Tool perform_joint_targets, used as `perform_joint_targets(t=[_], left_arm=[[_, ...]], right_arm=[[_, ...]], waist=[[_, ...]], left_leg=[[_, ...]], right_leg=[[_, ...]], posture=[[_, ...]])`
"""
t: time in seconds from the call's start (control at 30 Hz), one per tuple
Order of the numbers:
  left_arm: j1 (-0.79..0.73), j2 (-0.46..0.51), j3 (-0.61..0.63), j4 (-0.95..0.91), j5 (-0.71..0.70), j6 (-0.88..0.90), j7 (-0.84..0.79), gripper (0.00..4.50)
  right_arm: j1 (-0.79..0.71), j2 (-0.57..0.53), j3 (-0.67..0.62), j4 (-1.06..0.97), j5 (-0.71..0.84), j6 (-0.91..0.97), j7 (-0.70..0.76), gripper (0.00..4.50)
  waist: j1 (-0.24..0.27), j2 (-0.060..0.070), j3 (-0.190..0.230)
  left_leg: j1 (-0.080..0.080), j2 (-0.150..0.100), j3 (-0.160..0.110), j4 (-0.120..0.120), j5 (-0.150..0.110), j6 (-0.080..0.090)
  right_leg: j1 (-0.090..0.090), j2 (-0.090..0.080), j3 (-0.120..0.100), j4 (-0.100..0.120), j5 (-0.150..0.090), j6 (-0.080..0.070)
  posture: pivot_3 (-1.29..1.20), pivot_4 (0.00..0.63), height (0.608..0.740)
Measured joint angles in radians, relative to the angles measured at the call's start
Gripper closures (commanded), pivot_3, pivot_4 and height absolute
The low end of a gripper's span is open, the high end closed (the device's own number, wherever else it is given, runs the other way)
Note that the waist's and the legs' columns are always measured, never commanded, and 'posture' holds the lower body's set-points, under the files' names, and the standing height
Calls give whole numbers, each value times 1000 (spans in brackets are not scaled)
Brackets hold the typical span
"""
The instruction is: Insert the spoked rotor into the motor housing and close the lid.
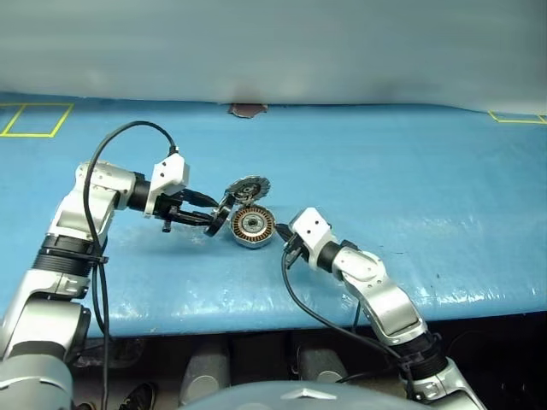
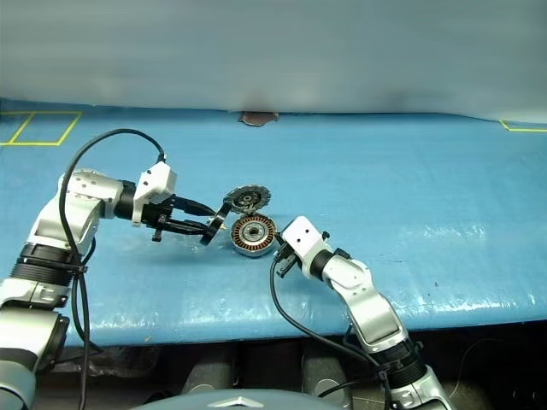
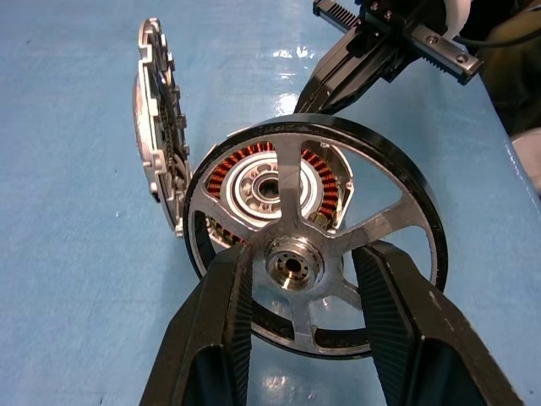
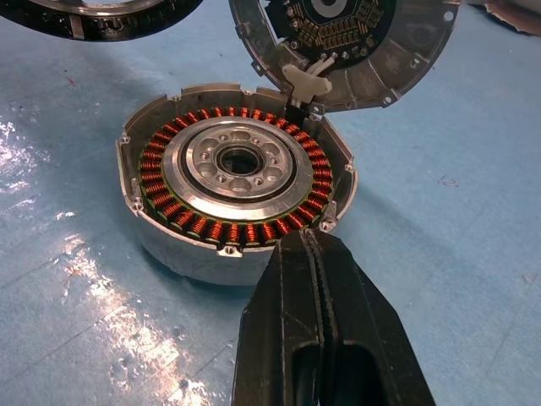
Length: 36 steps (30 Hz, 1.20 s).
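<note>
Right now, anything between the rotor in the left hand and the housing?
Nothing. In the left wrist view the spoked rotor hangs before the motor housing with only air between; the lid stands open beside.

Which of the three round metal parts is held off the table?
The spoked rotor, gripped in the left gripper jaws; the motor housing rests on the table, its lid hinged open.

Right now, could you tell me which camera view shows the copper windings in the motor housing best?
The right wrist view: the motor housing lies open below the camera, its whole ring of windings around the hub. In the left wrist view the spoked rotor hides most of it. In the eye views the housing is small.
</note>
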<state>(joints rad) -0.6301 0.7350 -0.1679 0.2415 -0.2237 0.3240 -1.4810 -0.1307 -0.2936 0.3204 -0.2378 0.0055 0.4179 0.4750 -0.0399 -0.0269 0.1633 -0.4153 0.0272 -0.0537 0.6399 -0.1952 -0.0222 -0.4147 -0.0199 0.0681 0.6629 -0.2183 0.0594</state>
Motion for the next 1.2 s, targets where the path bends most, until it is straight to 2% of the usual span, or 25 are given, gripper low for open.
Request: perform_joint_targets(t=[0.13,0.43,0.67,0.83,1.2], left_arm=[[1,-25,0,-28,-33,61,20,2810],[1,-38,-1,-40,-31,78,53,2810],[-4,-114,-55,-30,32,14,151,2810],[-17,-115,-95,9,97,-49,162,2810],[-48,-114,-116,36,134,-79,159,2810]], right_arm=[[14,-10,-6,-1,0,0,-7,4500],[24,-11,-13,-5,0,0,-24,4500],[28,-9,-14,-5,-3,0,-31,4500],[33,-10,-15,-6,-2,0,-33,4500],[36,-4,-15,-6,-2,0,-38,4500]], waist=[[0,0,0],[-2,0,0],[2,0,0],[0,0,0],[1,0,0]], left_leg=[[0,0,0,0,0,0],[0,0,0,0,0,0],[0,0,0,1,0,0],[0,0,0,0,0,0],[0,0,0,0,0,0]], right_leg=[[0,0,0,0,0,0],[0,0,0,0,0,0],[0,0,0,-1,0,0],[0,0,0,-1,0,0],[0,0,0,-1,0,0]], posture=[[0,150,740],[0,150,740],[0,150,740],[0,150,740],[0,150,740]])
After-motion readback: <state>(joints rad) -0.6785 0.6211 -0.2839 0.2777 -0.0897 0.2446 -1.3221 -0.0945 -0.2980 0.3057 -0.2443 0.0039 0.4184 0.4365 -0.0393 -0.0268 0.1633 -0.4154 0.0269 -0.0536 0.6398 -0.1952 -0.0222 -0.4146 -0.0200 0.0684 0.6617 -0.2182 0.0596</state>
